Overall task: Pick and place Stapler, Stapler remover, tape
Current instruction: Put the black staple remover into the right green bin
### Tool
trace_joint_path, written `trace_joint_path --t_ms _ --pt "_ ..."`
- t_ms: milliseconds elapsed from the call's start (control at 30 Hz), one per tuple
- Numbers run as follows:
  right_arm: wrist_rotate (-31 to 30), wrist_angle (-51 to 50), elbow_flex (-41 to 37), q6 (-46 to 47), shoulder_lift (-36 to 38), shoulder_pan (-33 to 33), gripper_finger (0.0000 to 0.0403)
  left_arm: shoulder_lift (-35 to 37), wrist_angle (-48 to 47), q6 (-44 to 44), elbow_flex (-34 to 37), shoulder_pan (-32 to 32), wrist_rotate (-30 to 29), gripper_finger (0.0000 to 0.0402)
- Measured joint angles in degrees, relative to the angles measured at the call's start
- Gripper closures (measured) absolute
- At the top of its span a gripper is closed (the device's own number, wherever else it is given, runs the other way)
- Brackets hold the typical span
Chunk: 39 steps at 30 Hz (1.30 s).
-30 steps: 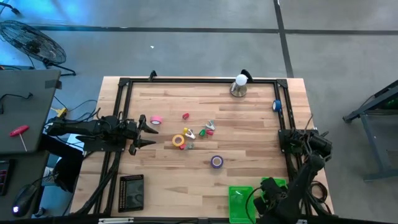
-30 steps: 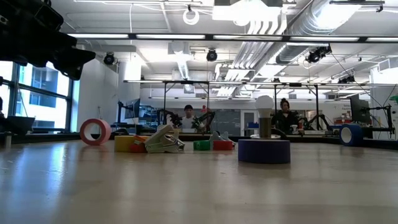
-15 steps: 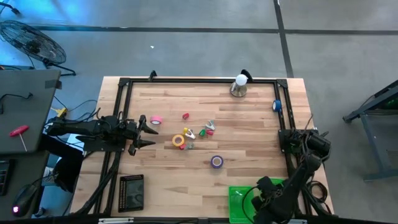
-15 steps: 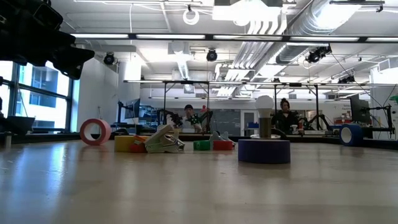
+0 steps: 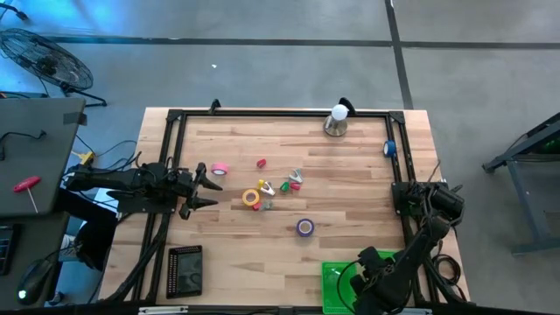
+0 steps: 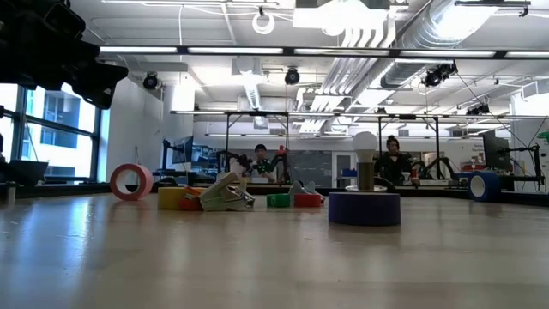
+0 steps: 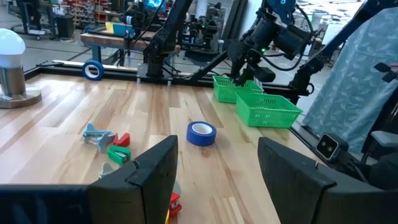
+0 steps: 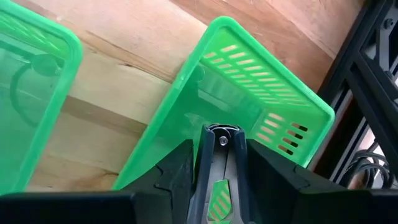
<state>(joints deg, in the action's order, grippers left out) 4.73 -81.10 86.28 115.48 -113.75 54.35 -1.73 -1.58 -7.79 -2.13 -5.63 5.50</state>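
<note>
Left pincer (image 5: 208,185) open and empty near pink tape (image 5: 220,168); light, stiff ring, best gripped across its rim; right pincer (image 8: 222,163) clamping a metal tool above green basket (image 8: 249,68)

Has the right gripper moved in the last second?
Yes. In the high view the right gripper has shifted toward the picture's left over the green basket, judged against the table frame's unmoving right rail.

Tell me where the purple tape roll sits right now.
In the high view the purple tape roll lies flat on the table, apart from the central clutter, toward the green baskets.
</note>
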Motion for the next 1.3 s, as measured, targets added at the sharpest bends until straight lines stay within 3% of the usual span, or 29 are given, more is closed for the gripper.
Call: trace_joint_path --t_ms 400,1300 --pt "-1.0 -0.2 0.0 -0.9 0.0 0.0 0.0269 0.0 0.1 0.0 0.0 0.0 -0.1 0.0184" --pt "-11.2 3.5 0.0 -1.4 0.0 -0.9 0.0269 0.0 1.3 0.0 0.2 0.0 -2.0 0.0184"
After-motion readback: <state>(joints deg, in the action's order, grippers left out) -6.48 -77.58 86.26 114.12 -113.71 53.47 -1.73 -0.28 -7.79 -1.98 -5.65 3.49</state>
